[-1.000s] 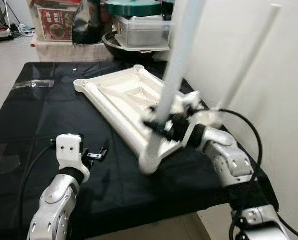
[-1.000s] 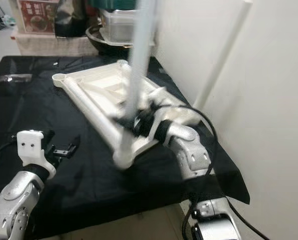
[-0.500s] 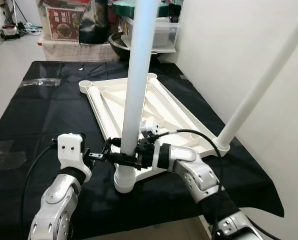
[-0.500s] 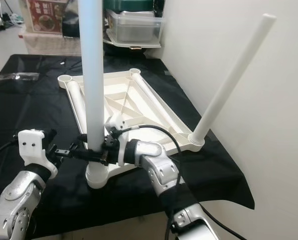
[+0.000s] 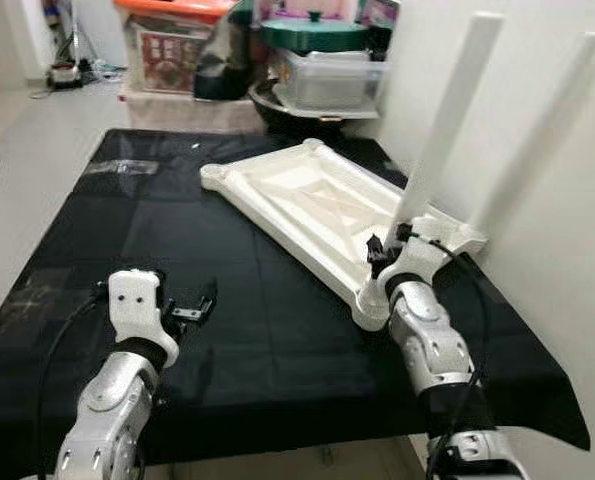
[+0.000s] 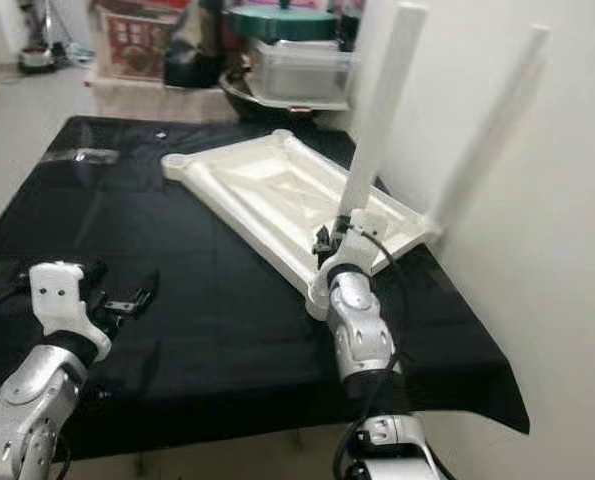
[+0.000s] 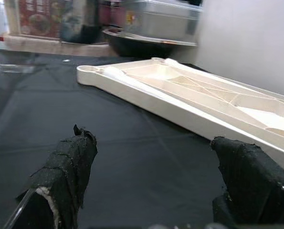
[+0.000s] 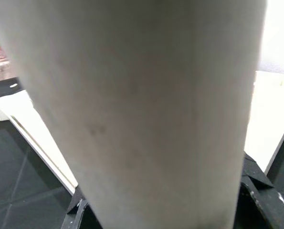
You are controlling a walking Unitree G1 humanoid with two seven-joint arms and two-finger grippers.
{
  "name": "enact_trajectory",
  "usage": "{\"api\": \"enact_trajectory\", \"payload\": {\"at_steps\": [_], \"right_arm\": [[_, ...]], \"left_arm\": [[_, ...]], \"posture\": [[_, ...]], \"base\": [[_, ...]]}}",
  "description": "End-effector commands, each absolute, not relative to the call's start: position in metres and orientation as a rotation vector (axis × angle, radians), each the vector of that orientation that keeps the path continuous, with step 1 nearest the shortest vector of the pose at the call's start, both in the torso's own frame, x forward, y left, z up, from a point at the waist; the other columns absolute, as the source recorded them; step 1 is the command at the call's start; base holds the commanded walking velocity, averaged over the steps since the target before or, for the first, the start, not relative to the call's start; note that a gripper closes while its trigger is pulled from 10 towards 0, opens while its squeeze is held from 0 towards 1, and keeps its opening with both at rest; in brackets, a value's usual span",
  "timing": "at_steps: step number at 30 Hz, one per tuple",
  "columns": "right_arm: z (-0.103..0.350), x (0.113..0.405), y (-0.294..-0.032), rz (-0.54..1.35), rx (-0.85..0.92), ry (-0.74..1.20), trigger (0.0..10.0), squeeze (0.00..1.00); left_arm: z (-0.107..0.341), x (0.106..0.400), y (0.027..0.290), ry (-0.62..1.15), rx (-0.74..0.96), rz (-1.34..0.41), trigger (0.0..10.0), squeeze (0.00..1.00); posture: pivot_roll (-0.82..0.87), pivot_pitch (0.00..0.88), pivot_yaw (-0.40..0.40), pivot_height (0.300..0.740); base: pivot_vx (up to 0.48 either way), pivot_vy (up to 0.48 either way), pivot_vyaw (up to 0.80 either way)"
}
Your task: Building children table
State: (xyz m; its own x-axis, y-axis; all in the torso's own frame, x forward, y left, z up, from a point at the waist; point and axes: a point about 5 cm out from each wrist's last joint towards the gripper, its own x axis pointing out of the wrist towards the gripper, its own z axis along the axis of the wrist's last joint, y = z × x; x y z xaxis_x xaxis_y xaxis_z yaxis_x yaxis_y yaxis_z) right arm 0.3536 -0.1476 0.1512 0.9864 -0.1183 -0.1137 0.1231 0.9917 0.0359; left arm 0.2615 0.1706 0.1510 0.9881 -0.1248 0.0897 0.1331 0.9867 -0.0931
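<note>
The white tabletop (image 5: 307, 205) lies upside down on the black-draped table (image 5: 127, 230). My right gripper (image 5: 385, 255) is shut on a white leg (image 5: 447, 110), which stands nearly upright at the tabletop's near corner. Its lower end is hidden behind the gripper. In the right wrist view the leg (image 8: 146, 95) sits between the black fingers (image 8: 256, 191). A second leg (image 5: 537, 130) stands at the corner by the wall. The near corner socket (image 5: 370, 312) holds the leg in my right gripper. My left gripper (image 5: 195, 305) hovers open over the cloth to the left, and nothing lies between its fingers (image 7: 68, 176).
A white wall (image 5: 537, 300) runs close along the table's right side. Storage boxes (image 5: 172, 45), a green-lidded pot (image 5: 312, 30) and a clear tub (image 5: 332, 80) crowd the back. A strip of clear tape lies at the far left of the cloth.
The head camera has shifted. The leg in my right gripper stood at the tabletop's near corner half a second ago; it still stands at that corner. The left gripper stayed open.
</note>
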Motion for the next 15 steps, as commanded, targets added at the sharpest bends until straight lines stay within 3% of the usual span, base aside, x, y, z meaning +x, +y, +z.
{"api": "enact_trajectory", "payload": {"at_steps": [1, 2, 7, 8, 11, 15], "right_arm": [[0.126, 0.348, -0.145, -0.09, 0.034, 0.255, 10.0, 0.0], [0.134, 0.349, -0.13, 0.005, 0.095, 0.206, 10.0, 1.0], [0.168, 0.352, -0.1, 0.285, 0.195, 0.036, 10.0, 1.0], [0.18, 0.353, -0.094, 0.406, 0.194, -0.013, 10.0, 0.0], [0.206, 0.352, -0.088, 0.688, 0.187, -0.11, 10.0, 0.0], [0.211, 0.321, -0.075, 1.188, 0.136, -0.119, 10.0, 0.0]], "left_arm": [[0.151, 0.262, 0.169, -0.079, -0.104, -0.137, 10.0, 0.0], [0.15, 0.262, 0.17, -0.079, -0.104, -0.137, 10.0, 0.0], [0.15, 0.262, 0.172, -0.079, -0.104, -0.135, 10.0, 0.0], [0.15, 0.262, 0.172, -0.079, -0.104, -0.135, 10.0, 0.0], [0.151, 0.262, 0.173, -0.08, -0.106, -0.137, 10.0, 0.0], [0.151, 0.263, 0.173, -0.082, -0.108, -0.14, 10.0, 0.0]], "posture": [[0.08, 0.0, -0.112, 0.74], [0.08, 0.0, -0.113, 0.74], [0.08, 0.0, -0.115, 0.74], [0.08, 0.0, -0.113, 0.74], [0.09, 0.0, -0.116, 0.74], [0.1, 0.0, -0.119, 0.74]], "base": [[0.0, 0.0, 0.0], [0.0, 0.0, 0.0], [0.0, 0.0, 0.0], [0.0, 0.0, 0.0], [0.0, 0.0, 0.0], [0.0, 0.0, 0.0]]}}
